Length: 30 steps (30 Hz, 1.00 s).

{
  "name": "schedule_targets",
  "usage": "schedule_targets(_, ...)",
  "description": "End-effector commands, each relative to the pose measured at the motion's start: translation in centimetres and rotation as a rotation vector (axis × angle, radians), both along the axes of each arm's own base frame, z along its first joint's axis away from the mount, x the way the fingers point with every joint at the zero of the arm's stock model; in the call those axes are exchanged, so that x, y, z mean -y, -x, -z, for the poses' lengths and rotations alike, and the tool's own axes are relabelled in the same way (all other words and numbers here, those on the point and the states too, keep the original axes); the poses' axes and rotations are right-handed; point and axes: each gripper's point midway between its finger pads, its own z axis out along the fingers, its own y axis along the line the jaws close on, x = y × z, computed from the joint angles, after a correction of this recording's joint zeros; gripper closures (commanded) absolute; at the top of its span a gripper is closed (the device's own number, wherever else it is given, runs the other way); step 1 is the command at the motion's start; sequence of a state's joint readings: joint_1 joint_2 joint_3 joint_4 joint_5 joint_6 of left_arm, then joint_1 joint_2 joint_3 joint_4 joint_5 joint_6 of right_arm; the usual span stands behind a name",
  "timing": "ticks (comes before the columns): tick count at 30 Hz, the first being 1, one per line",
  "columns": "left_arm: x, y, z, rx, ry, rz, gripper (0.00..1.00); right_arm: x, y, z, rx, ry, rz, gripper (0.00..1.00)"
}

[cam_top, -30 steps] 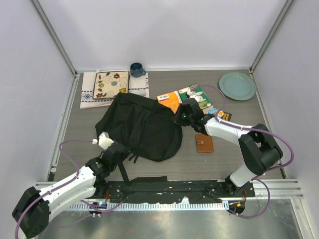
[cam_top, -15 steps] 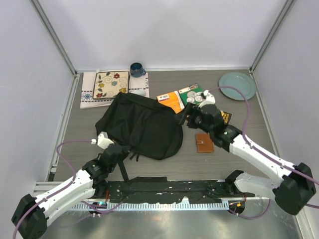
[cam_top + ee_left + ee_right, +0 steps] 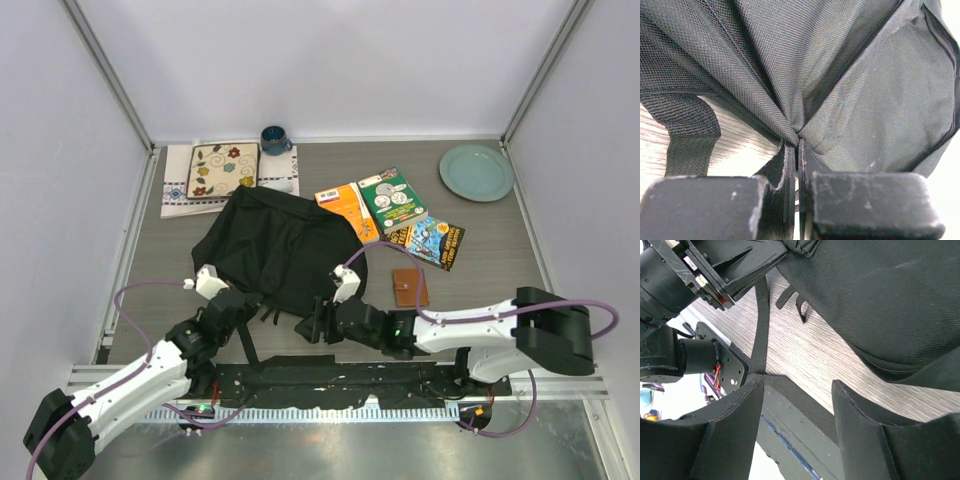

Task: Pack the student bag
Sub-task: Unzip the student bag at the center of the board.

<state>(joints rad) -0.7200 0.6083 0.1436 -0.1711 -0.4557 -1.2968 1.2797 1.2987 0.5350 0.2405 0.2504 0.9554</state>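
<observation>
The student bag (image 3: 285, 255), a large black backpack, lies flat in the middle of the table. My left gripper (image 3: 250, 305) is at the bag's near-left edge. In the left wrist view it (image 3: 796, 145) is shut on a pinched fold of the bag's fabric (image 3: 840, 90). My right gripper (image 3: 315, 325) is low at the bag's near edge, just right of the left one. Its jaws (image 3: 797, 405) stand open with nothing between them, over a black strap (image 3: 760, 325) on the table. The bag's underside (image 3: 890, 305) fills the upper right of that view.
Behind and right of the bag lie an orange book (image 3: 343, 203), a green book (image 3: 393, 198), a colourful book (image 3: 428, 240) and a brown wallet (image 3: 408, 287). A green plate (image 3: 476, 171) sits at back right. A blue mug (image 3: 274, 139) and floral mat (image 3: 222, 170) are at back left.
My right arm has swung from the books at the bag's right side down to its near edge, and its jaws have opened. The left gripper has pinched tighter on the fabric.
</observation>
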Motion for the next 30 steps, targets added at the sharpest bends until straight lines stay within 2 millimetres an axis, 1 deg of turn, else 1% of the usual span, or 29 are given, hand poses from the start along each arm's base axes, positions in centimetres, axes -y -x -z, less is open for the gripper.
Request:
schedule_targets(1, 1.0, -1.4, -3.6, 0.093, 0.054, 0.002, 1.00, -3.7, -1.6, -2.9, 0.047, -0.171, 0.103, 0.39)
schedule_targets(2, 1.0, -1.3, -3.5, 0.093, 0.055, 0.003, 1.00, -4.0, -1.5, -2.6, 0.054, -0.171, 0.111, 0.40)
schedule_targets(3, 1.0, -1.3, -3.6, 0.093, 0.056, 0.004, 1.00, -4.6, -1.6, -3.0, 0.056, -0.197, 0.113, 0.41)
schedule_targets(4, 1.0, -1.3, -3.6, 0.094, 0.058, 0.005, 1.00, -5.0, -1.5, -2.3, 0.055, -0.186, 0.109, 0.43)
schedule_targets(5, 1.0, -1.3, -3.6, 0.094, 0.056, 0.008, 1.00, -5.3, -1.5, -2.2, 0.062, -0.189, 0.114, 0.44)
schedule_targets(6, 1.0, -1.3, -3.6, 0.092, 0.054, 0.010, 1.00, -5.8, -1.6, -2.5, 0.071, -0.204, 0.112, 0.44)
schedule_targets(11, 1.1, -1.1, -3.5, 0.093, 0.051, 0.019, 1.00, -8.2, -2.0, -1.1, 0.108, -0.156, 0.081, 0.47)
schedule_targets(14, 1.0, -1.0, -3.3, 0.085, 0.045, 0.023, 1.00, -9.0, -2.1, -0.9, 0.119, -0.151, 0.075, 0.49)
schedule_targets(15, 1.0, -1.0, -3.3, 0.085, 0.045, 0.021, 1.00, -9.1, -2.3, -0.1, 0.115, -0.130, 0.081, 0.50)
schedule_targets(17, 1.0, -1.0, -3.4, 0.087, 0.047, 0.023, 1.00, -9.4, -2.5, 0.3, 0.111, -0.121, 0.091, 0.51)
schedule_targets(18, 1.0, -1.0, -3.4, 0.086, 0.046, 0.023, 1.00, -9.4, -2.5, 1.1, 0.108, -0.097, 0.099, 0.51)
schedule_targets(25, 0.7, -0.8, -3.4, 0.087, 0.035, 0.021, 1.00, -9.0, -2.8, 2.3, 0.124, -0.052, 0.139, 0.60)
schedule_targets(30, 0.6, -0.8, -3.6, 0.094, 0.034, 0.025, 1.00, -8.4, -3.4, 3.0, 0.153, 0.005, 0.162, 0.60)
